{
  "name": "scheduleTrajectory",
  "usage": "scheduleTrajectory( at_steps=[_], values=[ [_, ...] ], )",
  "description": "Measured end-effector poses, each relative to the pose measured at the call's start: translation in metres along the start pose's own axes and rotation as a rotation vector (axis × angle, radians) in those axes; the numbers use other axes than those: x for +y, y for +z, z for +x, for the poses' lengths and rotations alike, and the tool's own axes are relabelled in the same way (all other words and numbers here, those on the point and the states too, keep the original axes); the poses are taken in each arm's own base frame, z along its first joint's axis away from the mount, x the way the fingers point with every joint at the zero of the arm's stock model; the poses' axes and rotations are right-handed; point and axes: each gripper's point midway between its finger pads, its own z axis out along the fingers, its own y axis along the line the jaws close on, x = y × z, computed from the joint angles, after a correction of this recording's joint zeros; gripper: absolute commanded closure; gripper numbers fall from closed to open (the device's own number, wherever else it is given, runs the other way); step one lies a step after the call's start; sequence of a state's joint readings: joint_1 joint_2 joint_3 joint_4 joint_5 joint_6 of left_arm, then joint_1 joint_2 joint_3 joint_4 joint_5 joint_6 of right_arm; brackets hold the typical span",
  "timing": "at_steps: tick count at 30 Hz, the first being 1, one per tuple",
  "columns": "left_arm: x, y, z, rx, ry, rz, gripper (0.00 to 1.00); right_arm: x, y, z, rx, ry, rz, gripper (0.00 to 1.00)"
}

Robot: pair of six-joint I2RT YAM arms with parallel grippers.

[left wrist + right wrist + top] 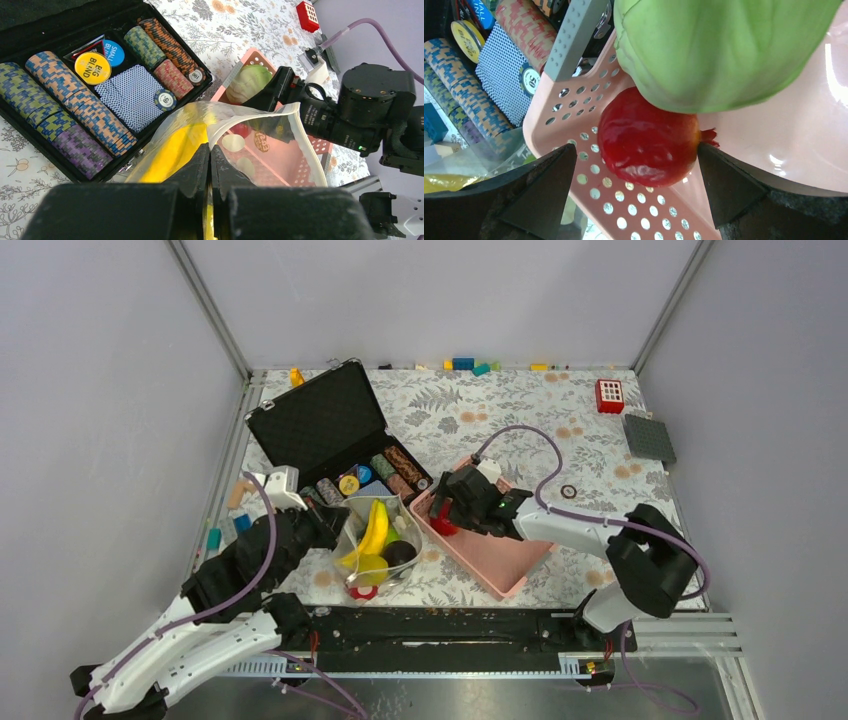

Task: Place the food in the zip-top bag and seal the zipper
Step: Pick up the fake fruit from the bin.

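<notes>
Left claw (210, 157) pinches zip-top bag (300, 150) rim (banana (375, 528) upright inside); right claw (636, 150) gapes astride red fruit (649, 142).

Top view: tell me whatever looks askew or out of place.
The pink basket sits crooked, turned diagonally on the table, beside the zip-top bag that the left fingers pinch. Loose blocks lie strewn along the far edge. Nothing looks spilled or broken.
</notes>
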State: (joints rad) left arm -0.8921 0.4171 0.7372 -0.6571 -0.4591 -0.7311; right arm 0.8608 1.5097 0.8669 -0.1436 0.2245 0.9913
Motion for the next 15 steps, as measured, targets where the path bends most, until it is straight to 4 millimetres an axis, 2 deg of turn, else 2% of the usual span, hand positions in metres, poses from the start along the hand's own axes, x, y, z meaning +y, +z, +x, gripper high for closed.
scheduleTrajectory(
  at_steps=[6, 9, 13, 15],
  values=[
    [0.000, 0.004, 0.004, 0.018, 0.010, -0.010, 1.00, -0.009, 0.021, 0.011, 0.024, 0.013, 0.042, 0.07],
    [-0.001, 0.005, 0.005, 0.022, 0.012, -0.011, 1.00, -0.013, 0.026, 0.015, 0.032, 0.015, 0.059, 0.16],
    [-0.002, 0.005, 0.005, 0.022, 0.010, -0.004, 1.00, -0.014, 0.027, 0.016, 0.029, 0.018, 0.056, 0.34],
    [-0.004, 0.006, 0.004, 0.022, 0.009, 0.000, 1.00, -0.013, 0.029, 0.016, 0.022, 0.021, 0.045, 0.38]
  ],
)
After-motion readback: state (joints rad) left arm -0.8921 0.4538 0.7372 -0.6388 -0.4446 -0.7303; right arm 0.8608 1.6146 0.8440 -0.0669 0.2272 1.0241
